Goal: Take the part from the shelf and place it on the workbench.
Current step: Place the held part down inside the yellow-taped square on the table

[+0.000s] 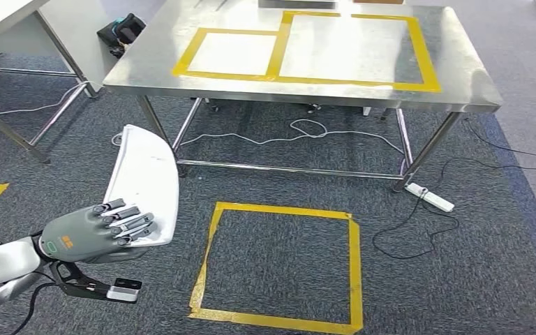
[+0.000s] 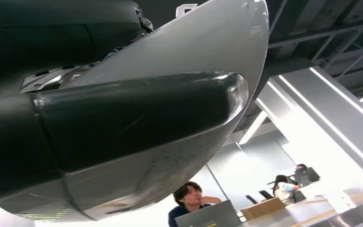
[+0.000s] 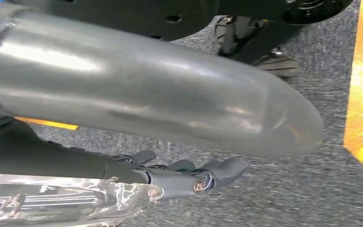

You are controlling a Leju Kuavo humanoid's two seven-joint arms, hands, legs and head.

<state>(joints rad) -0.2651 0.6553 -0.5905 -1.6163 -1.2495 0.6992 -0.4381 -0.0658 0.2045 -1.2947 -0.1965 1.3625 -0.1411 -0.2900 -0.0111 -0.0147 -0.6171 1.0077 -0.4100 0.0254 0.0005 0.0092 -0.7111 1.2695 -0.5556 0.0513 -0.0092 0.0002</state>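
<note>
White part in left hand, before steel workbench

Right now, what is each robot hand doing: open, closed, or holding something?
Left hand: holding the white curved part.
Right hand: open, nothing seen in it.

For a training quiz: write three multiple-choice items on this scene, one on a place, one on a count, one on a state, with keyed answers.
1. Where is the white part?
A. On the workbench
B. In the left robot hand, above the carpet
C. Inside the floor square

2. How many yellow tape rectangles mark the workbench top?
A. Two
B. Four
C. None

3. What is the left robot hand doing?
A. Hanging with nothing in it
B. Resting on the workbench
C. Gripping the part

Answers: 1 B, the hand holds it short of the table; 2 A, a small and a large rectangle adjoin; 3 C, fingers wrap the part's edge.
</note>
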